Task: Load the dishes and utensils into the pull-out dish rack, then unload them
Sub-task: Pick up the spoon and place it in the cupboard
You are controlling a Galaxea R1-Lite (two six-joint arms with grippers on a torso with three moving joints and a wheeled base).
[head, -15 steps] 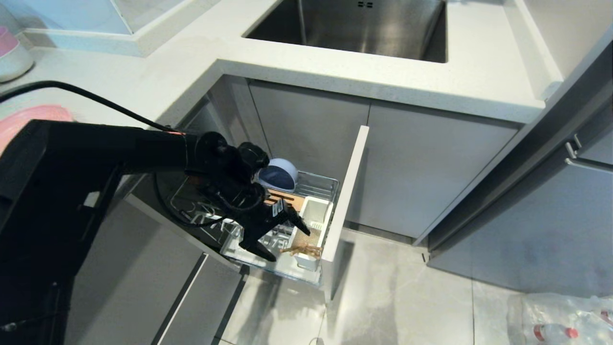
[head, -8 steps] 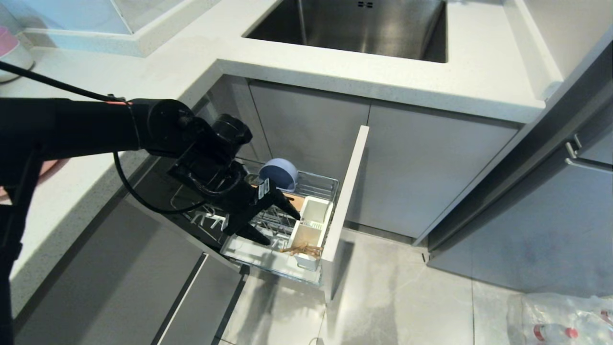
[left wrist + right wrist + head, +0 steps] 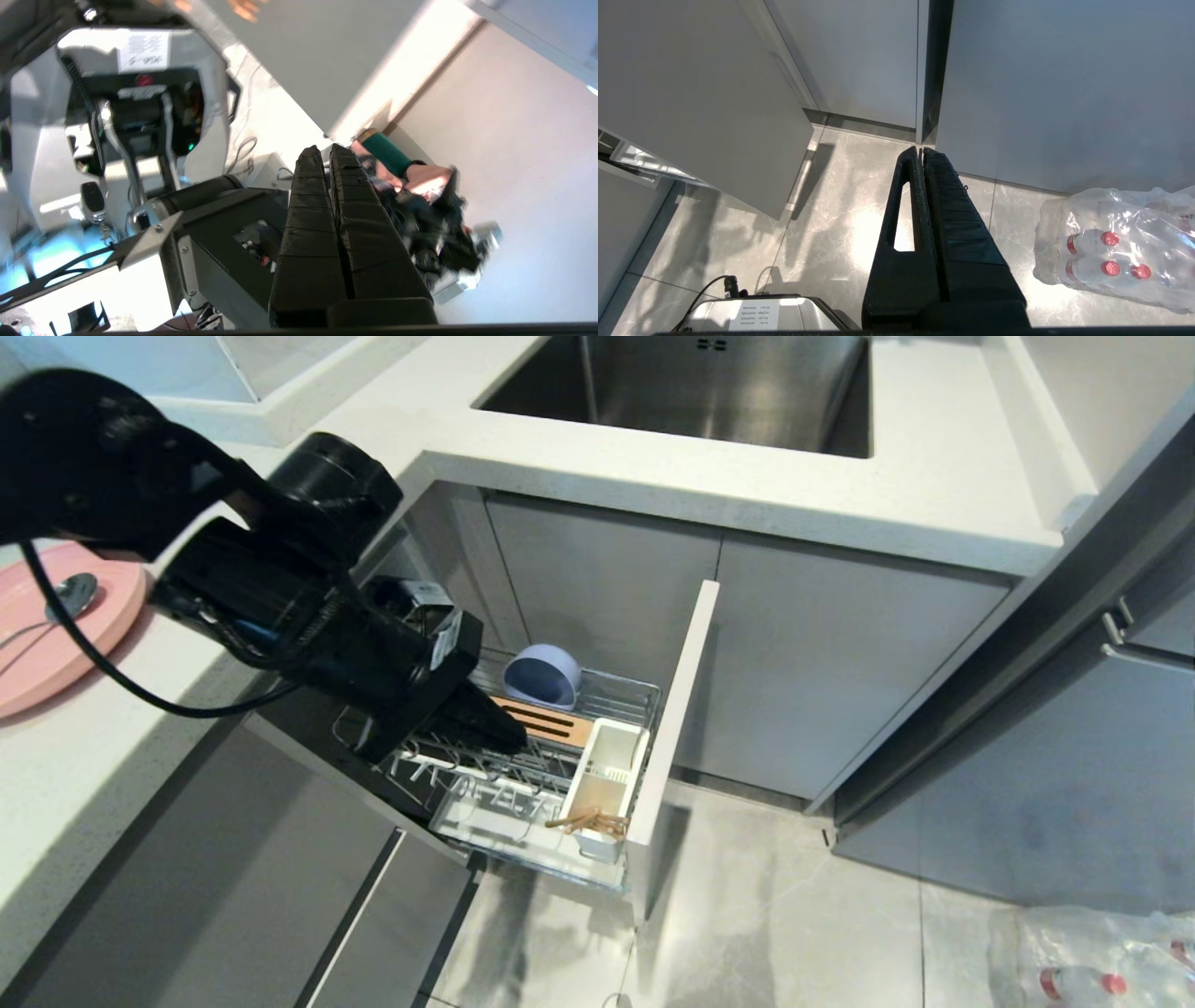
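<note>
The pull-out dish rack (image 3: 624,693) stands drawn out below the counter. A pale blue bowl (image 3: 541,676) leans at its back end, behind the slotted wooden strip (image 3: 551,720). Wooden chopsticks (image 3: 588,821) lie across the near end of the white caddy (image 3: 609,767). On the counter at the left lies the pink plate (image 3: 47,649), with the metal spoon (image 3: 71,592) on it. My left gripper (image 3: 515,738) hangs shut and empty above the rack's left side; the left wrist view shows its fingers (image 3: 325,151) pressed together. My right gripper (image 3: 922,150) is shut and empty, parked over the floor.
The rack's narrow front panel (image 3: 677,709) juts out toward the floor. A steel sink (image 3: 691,383) is set in the white countertop (image 3: 934,476). A wrapped pack of water bottles (image 3: 1092,952) lies on the floor at the right. A person's arm (image 3: 420,172) shows in the left wrist view.
My left arm has risen up and back to the left, away from the caddy, and its jaws have gone from open to shut. The chopsticks stay in the caddy.
</note>
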